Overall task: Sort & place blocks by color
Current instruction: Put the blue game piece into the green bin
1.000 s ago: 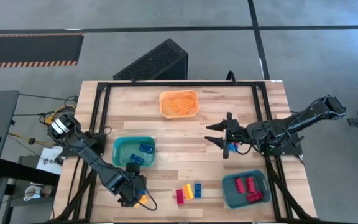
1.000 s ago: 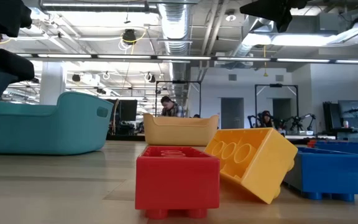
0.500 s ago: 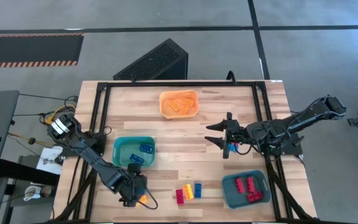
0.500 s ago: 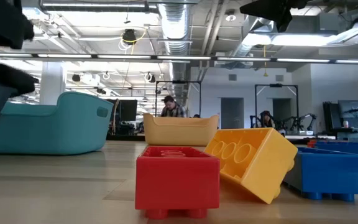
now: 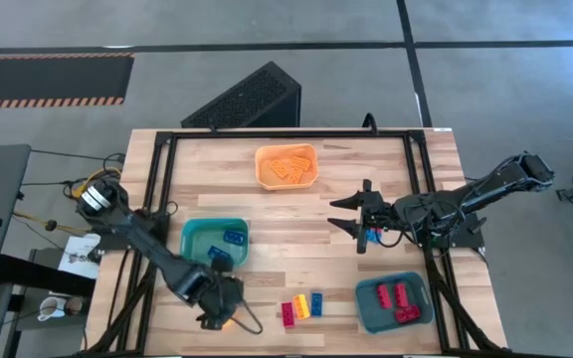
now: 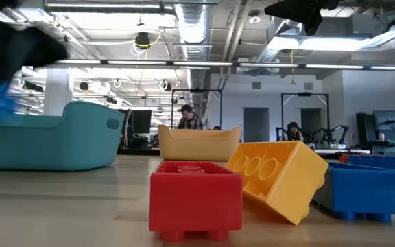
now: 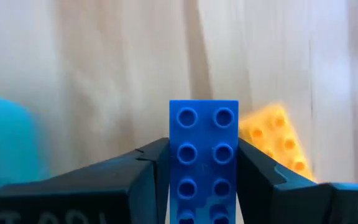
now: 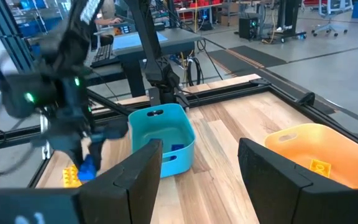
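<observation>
With a blue block (image 7: 204, 158) clamped upright between its fingers, the left gripper (image 5: 219, 310) hangs above the near-left part of the table (image 5: 319, 216), just nearer than the teal bin (image 5: 193, 235) that already holds blue blocks. A yellow block (image 7: 277, 140) lies on the wood right below and beside it. To do this step well, I judge the arm should lift the block clear of the yellow one, carry it the short way over the bin's near wall, and part its fingers only once the block is inside the rim, low enough that it does not bounce out. The right gripper (image 5: 364, 227) waits mid-table on the right, fingers spread and holding nothing, though a bit of blue shows under it from above. Three blocks, red (image 5: 288, 313), yellow (image 5: 302, 306) and blue (image 5: 316, 302), sit in a row near the front edge; the orange bin (image 5: 264, 175) stands far, the grey-blue bin (image 5: 366, 307) with red blocks near right. Compared with a second ago, the left gripper sits slightly farther right and the blue block shows raised in the low view; the right arm is unchanged.
</observation>
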`<control>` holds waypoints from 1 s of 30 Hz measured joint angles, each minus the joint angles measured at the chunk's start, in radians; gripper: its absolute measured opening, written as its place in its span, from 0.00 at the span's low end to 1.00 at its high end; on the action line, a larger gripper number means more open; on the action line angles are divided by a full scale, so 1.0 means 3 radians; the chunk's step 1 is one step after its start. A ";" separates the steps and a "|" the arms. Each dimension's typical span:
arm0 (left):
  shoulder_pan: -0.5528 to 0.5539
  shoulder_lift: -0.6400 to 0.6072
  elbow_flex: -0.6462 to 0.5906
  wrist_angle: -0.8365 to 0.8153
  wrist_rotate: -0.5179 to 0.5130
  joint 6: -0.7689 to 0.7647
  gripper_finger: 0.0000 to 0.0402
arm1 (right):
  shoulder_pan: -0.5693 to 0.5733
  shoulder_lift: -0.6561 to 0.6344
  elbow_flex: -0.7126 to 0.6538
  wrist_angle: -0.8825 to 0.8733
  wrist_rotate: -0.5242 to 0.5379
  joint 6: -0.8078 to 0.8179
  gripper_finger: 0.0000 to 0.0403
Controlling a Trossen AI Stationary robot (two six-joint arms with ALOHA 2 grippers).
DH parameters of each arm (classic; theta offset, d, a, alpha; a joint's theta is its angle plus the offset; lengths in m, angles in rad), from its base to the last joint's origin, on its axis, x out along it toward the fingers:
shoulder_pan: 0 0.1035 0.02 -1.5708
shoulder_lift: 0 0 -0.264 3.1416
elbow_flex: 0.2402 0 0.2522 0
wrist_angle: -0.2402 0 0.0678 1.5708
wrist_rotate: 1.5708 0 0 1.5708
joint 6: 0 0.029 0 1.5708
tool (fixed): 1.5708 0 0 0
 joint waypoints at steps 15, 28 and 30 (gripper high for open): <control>0.0206 -0.1147 -0.0052 -0.0419 -0.0944 0.0127 0.25 | 0.0001 0.0001 0.0000 -0.0002 0.0000 0.0020 0.58; 0.0540 -0.2370 -0.1296 0.0101 -0.1040 -0.0247 0.29 | 0.0000 0.0002 -0.0001 -0.0004 0.0000 0.0028 0.58; 0.0545 -0.2390 -0.1393 0.0094 -0.1081 -0.0282 0.33 | 0.0000 0.0002 -0.0001 -0.0001 0.0000 0.0028 0.58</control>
